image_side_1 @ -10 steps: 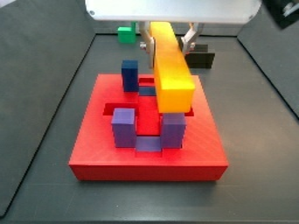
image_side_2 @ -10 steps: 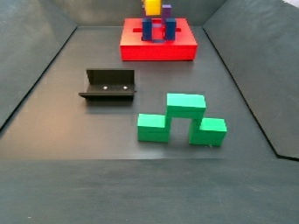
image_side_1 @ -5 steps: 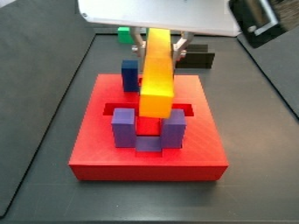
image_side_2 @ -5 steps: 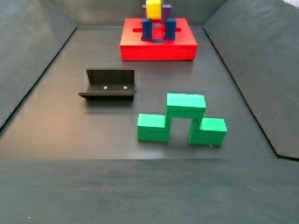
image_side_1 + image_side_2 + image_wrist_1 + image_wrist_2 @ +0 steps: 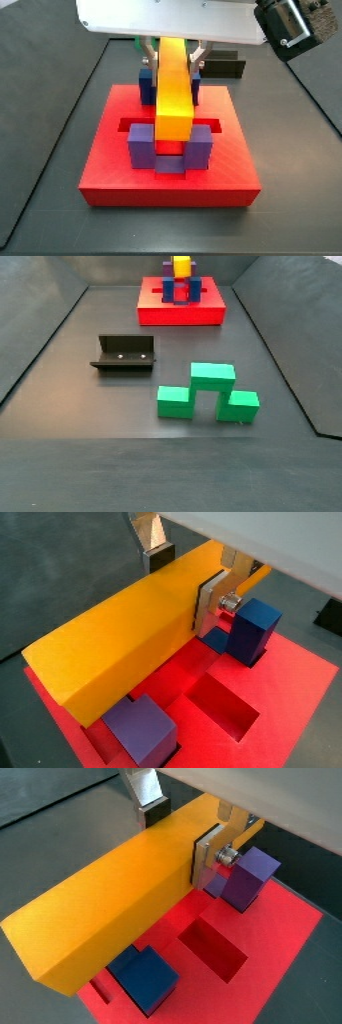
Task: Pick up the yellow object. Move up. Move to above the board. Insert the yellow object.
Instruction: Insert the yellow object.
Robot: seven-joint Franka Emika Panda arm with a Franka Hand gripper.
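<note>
My gripper [image 5: 171,50] is shut on the yellow object [image 5: 174,92], a long yellow-orange bar. It holds the bar over the middle of the board [image 5: 107,170], a red slab with cut-out slots. The bar's near end hangs at the tops of two purple posts [image 5: 140,148], between them. I cannot tell if it touches them. In both wrist views the bar [image 5: 120,642] [image 5: 114,908] sits between the silver fingers [image 5: 211,602] [image 5: 207,856] above an open slot. In a side view the bar [image 5: 178,266] shows above the far board [image 5: 181,314].
The fixture [image 5: 124,354] and a green stepped block [image 5: 207,391] stand on the dark floor well away from the board. A small black block [image 5: 230,68] lies behind the board. A blue post [image 5: 144,80] stands beside the bar. Dark walls ring the floor.
The gripper has carried the bar leftward and lower. The bar has straightened and now lines up with the gap between the purple posts.
</note>
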